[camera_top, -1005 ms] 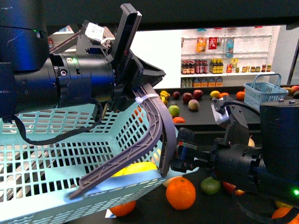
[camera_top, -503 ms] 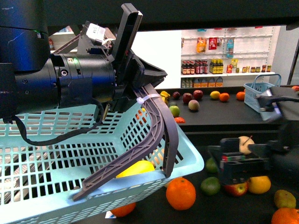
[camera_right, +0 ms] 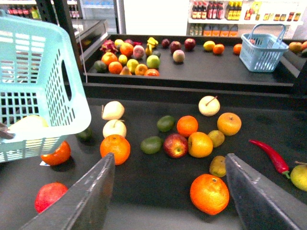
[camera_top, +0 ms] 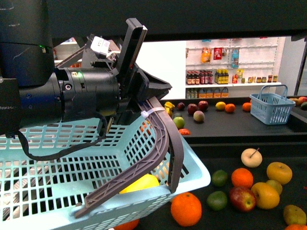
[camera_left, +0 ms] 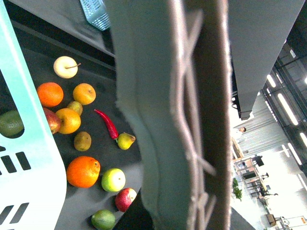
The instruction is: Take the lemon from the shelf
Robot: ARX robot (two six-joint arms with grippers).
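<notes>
**Lemon in basket; right hand spread wide and empty**

I logged the lemon [camera_top: 139,183] lying inside the light-blue basket [camera_top: 48,163], well below the left hand [camera_top: 149,60]. It sat against the mesh wall where the grey handle [camera_top: 160,143] meets the rim. The basket hung from the left hand by that handle, and a white tie [camera_top: 151,101] wrapped the handle just under the hand. The left wrist camera was partly blocked by the ribbed handle close up. I could not tell from any view how far the left hand's jaws were closed on it.

The right hand [camera_right: 169,158] was out of the front view. Its own camera showed both fingers [camera_right: 91,194] spread wide with nothing held between them. It hung above the black shelf worktop [camera_right: 158,184] and was well apart from the basket.

Loose fruit lay on the worktop beyond the right hand:
- An orange [camera_right: 209,193] sat nearest, in line with the gap between the fingers.
- A red apple [camera_right: 175,145] lay further out, with two green limes [camera_right: 152,144] beside it.
- A red chilli [camera_right: 268,155] lay just past one finger.

A second orange [camera_top: 186,209] rested on the worktop under the basket's corner, lower than the left hand.
</notes>
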